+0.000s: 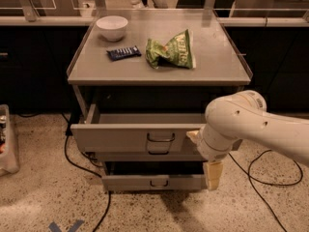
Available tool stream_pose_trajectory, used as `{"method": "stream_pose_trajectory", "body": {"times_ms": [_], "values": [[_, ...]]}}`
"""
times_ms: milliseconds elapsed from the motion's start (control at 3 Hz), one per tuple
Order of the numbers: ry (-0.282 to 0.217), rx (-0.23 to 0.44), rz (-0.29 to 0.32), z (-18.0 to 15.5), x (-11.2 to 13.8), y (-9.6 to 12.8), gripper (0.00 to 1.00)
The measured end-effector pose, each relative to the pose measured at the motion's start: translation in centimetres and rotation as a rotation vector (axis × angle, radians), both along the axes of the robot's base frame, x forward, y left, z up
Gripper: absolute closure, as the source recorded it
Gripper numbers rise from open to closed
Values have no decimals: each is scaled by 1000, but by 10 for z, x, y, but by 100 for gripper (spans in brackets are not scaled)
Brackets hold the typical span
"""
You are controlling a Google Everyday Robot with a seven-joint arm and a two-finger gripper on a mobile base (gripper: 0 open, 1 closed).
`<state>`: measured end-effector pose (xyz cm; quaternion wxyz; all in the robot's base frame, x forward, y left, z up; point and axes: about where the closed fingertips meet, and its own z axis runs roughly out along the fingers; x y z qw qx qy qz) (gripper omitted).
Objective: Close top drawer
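Top drawer (130, 137) partly out, long axis left-right, front toward camera; tool (211, 173) by its right end, state unclear.

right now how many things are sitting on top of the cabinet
3: a white bowl at the back left, a dark wrapped bar just in front of it, a green bag near the middle. None seems hidden. The tool hangs below the top drawer, at right.

Holding the gripper (212, 177) low before the right end of the top drawer (120, 138), standing partly open
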<state>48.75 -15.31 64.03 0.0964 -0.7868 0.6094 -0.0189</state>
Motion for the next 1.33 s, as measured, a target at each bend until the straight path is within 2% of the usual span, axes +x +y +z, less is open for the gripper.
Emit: {"method": "stream_pose_trajectory", "body": {"times_ms": [333, 667, 1000, 1333], "values": [[2, -14, 14, -4, 11, -2, 0], [-2, -37, 46, -11, 35, -3, 0], [2, -59, 67, -16, 49, -1, 0], [6, -106, 118, -29, 83, 10, 0]]}}
